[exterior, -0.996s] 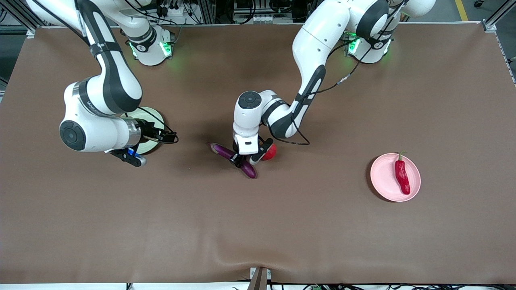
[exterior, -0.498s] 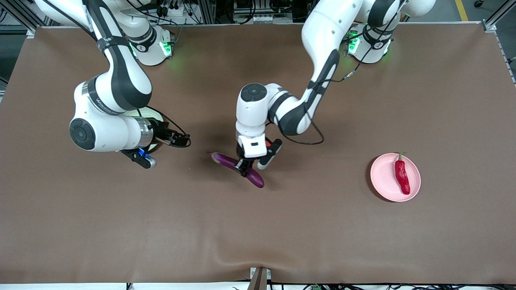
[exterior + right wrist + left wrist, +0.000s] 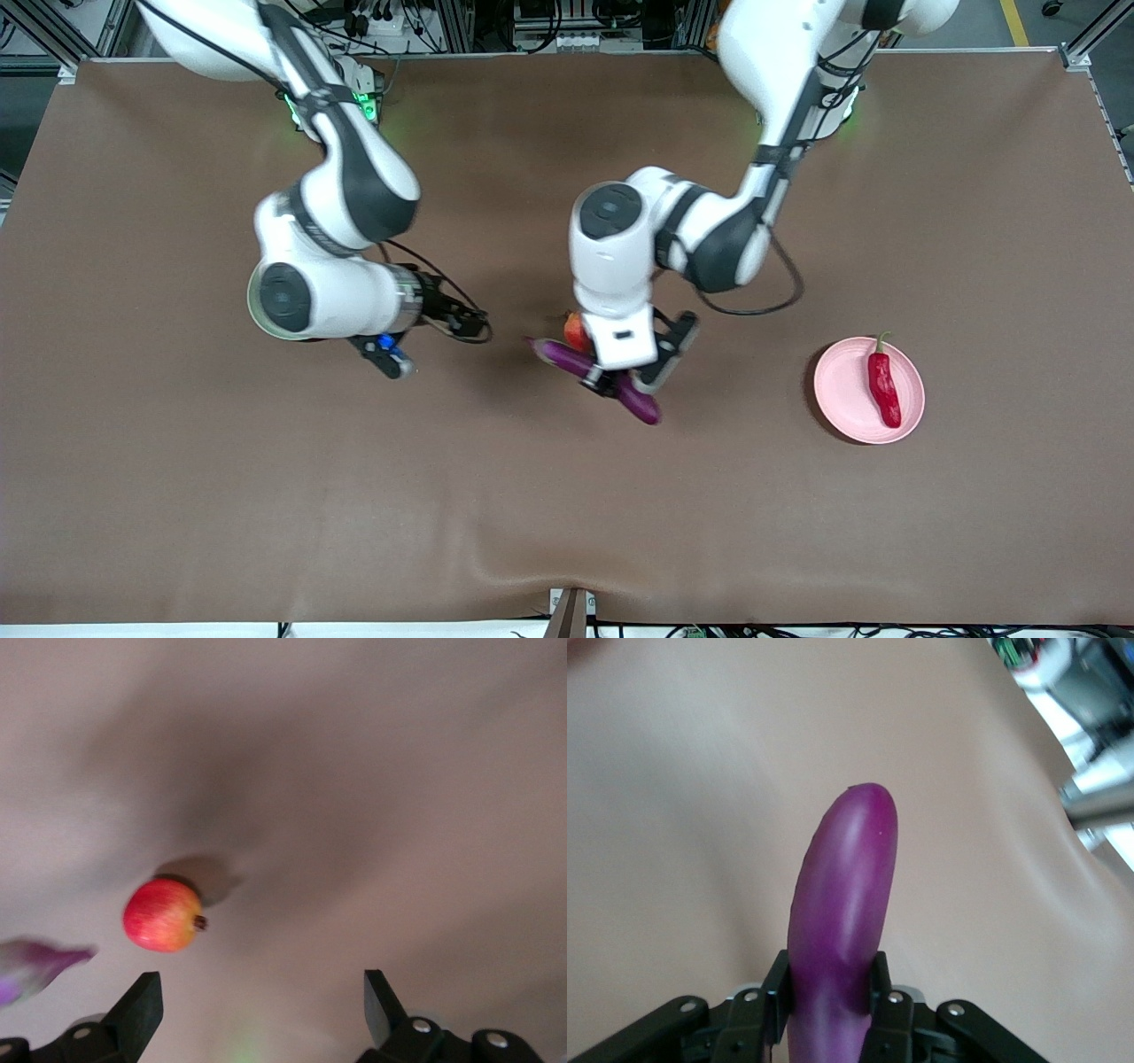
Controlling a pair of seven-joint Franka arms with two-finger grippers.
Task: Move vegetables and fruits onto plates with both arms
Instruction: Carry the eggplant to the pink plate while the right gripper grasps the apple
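Note:
My left gripper [image 3: 613, 383] is shut on the long purple eggplant [image 3: 642, 406] at its middle and holds it above the table's middle; the left wrist view shows the eggplant [image 3: 843, 904] between the jaws of the left gripper [image 3: 830, 992]. The round red fruit [image 3: 576, 331] lies on the table, partly hidden by the left wrist. My right gripper [image 3: 392, 359] is open and empty over the table; in its wrist view the right gripper [image 3: 257, 1010] faces the red fruit [image 3: 163, 915]. The red chili [image 3: 883, 386] lies on the pink plate [image 3: 837, 390]. The green plate and mottled fruit are hidden.
The brown table cloth [image 3: 567, 514] is bare toward the front camera. The pink plate stands toward the left arm's end. The right arm's elbow and wrist [image 3: 328, 297] hang over the spot where the green plate stood.
My left gripper has lifted the eggplant and carried it toward the pink plate. My right arm has swung from over the green plate toward the table's middle. The red fruit shows again.

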